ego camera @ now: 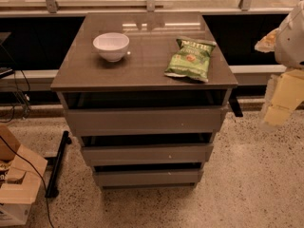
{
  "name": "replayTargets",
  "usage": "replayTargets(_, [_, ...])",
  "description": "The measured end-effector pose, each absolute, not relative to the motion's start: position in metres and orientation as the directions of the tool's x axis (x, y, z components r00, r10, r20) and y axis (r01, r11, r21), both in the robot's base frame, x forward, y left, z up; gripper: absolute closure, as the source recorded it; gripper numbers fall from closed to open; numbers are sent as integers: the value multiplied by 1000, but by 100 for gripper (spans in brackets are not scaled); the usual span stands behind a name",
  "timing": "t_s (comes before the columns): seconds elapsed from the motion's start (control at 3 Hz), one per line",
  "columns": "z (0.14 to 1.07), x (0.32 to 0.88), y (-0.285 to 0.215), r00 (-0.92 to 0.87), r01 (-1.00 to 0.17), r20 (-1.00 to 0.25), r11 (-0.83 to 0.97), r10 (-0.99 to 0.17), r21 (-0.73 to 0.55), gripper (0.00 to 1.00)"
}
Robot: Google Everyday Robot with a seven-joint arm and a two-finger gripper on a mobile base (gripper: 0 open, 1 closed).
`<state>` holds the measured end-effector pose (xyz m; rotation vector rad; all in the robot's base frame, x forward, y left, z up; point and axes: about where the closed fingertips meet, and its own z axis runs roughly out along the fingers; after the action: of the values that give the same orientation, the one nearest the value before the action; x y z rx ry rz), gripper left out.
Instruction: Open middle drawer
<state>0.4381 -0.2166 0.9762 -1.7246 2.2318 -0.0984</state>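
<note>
Watching from the near side, I fear the pale, blurred tool (280,101), off at the right and well apart from the cabinet, could catch the wrong front. The grey-brown, flat, handleless middle drawer (146,154) sits between the wider top drawer front (142,120) and the narrower bottom drawer front (147,177), and only a dark gap above its lip offers a hook. Whether the tool is wide or narrow I cannot tell. A hard tug might shake the glossy brown tabletop (142,70) and slide the white round ceramic bowl (111,45) on its left or the green crinkled snack bag (190,58) on its right. Speckled stone floor (251,175) surrounds the cabinet, and a brown cardboard box (19,186) sits near left.
</note>
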Motion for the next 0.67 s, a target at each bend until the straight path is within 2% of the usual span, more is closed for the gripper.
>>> replayTargets(0.33, [976,438,-217,-221,-931,-207,270,-953,-246,0])
replayTargets(0.67, [963,441,-214,-240,-923,-284,309,-928,-229,0])
